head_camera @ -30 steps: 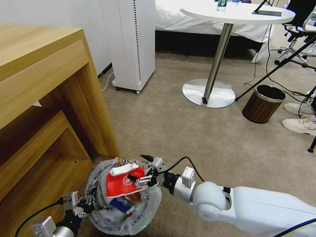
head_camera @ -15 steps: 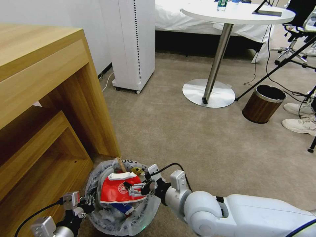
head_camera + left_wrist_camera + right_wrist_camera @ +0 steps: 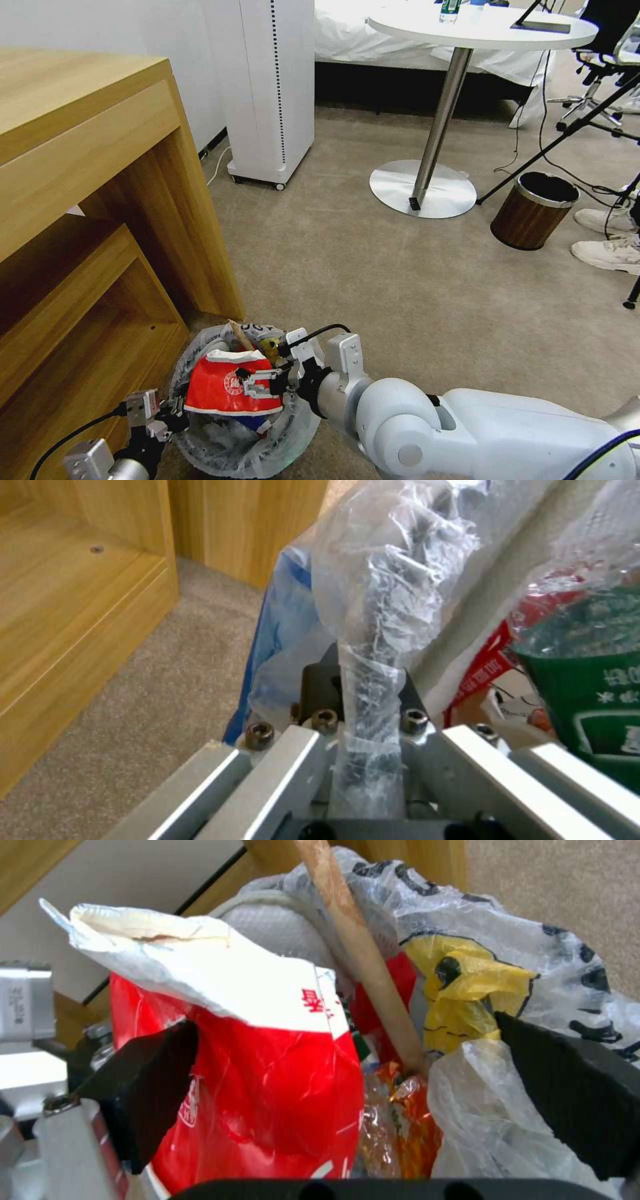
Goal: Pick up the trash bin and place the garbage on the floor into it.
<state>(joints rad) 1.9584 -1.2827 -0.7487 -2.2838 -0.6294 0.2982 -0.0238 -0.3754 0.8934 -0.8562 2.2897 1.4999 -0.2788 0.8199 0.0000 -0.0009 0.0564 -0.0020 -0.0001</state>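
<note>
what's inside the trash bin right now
On top in the trash bin lies a flattened red-white paper cup, with a wooden stick, yellow wrapper and green-labelled bottle beside it. Anything deeper is covered.

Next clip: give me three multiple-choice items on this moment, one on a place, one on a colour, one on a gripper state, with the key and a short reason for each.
1. Where is the trash bin?
A. on the round table
B. on the carpet beside the wooden desk
C. inside the desk shelf

2. What colour is the crushed paper cup on top of the bin's contents?
A. red and white
B. green
C. black

3. How is the right gripper?
A. shut on the wooden stick
B. parked far from the bin
C. open over the bin, with the cup beside one finger

Key: 1 B, the head view shows the bin on the carpet by the wooden desk. 2 A, the cup's body is red with a white rim. 3 C, the right wrist view shows the black fingers spread apart, gripping nothing.

The left gripper is clamped on the bin's bagged rim.
</note>
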